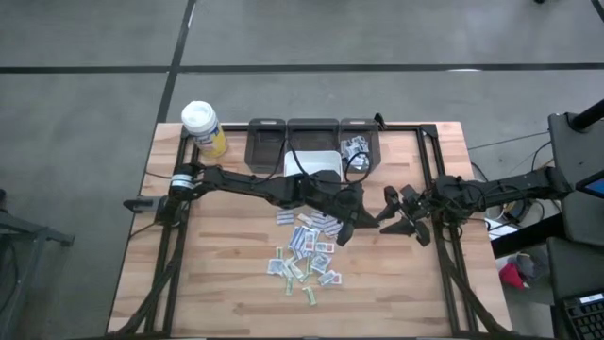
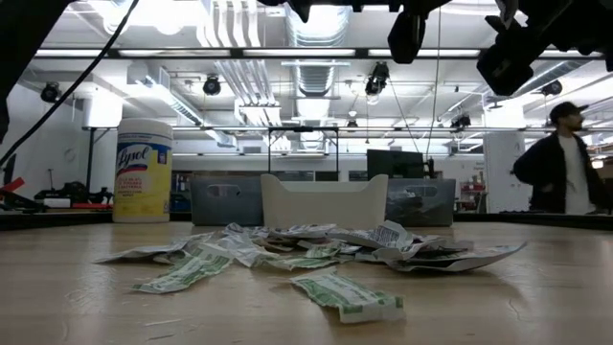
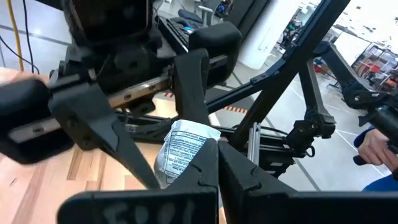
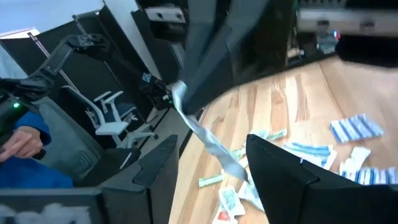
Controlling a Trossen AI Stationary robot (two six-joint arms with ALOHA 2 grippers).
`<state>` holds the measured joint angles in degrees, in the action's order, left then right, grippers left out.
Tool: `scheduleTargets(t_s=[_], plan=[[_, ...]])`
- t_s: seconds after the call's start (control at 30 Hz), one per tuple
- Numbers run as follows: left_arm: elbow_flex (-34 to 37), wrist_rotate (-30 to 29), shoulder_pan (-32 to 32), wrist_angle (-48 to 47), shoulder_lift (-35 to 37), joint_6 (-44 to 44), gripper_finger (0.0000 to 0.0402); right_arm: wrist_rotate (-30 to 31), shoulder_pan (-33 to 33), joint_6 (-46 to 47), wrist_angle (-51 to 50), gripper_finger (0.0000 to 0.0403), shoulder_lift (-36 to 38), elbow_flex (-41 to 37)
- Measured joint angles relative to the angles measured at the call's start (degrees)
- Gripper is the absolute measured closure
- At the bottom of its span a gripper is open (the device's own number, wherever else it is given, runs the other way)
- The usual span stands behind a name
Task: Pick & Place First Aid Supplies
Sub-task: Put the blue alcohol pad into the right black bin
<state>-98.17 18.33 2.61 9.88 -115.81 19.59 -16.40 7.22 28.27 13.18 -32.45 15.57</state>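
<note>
You have a pale, matt wooden table (image 1: 226, 283) with visible grain. The packets (image 1: 307, 250) below your left gripper (image 3: 208, 163) look like thin, crinkled paper. Its matt black plastic fingers pinch one glossy foil-like packet (image 3: 180, 149).

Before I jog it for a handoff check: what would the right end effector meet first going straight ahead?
Likely the packet held by the left end effector; the open right end effector faces it closely.
</note>
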Motion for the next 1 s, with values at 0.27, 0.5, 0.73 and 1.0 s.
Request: scheduleTargets(t_s=[0.27,0.5,0.73,1.0], plan=[[0.0,0.0,0.0,-0.9,0.0,0.0,0.0401,-0.1,0.0,1.4,2.6,0.0306,-1.4,0.0],[0.0,-0.2,0.0,-1.5,0.0,0.1,0.0401,-0.4,0.0,1.4,3.7,0.0388,-1.2,0.0],[0.0,-0.3,0.0,-1.6,0.1,-0.3,0.0401,-0.4,0.0,1.6,3.7,0.0394,-1.1,0.0],[-0.2,-0.3,-1.1,-8.6,2.8,-3.3,0.0357,3.0,0.0,1.8,2.2,0.0395,-1.0,0.0]])
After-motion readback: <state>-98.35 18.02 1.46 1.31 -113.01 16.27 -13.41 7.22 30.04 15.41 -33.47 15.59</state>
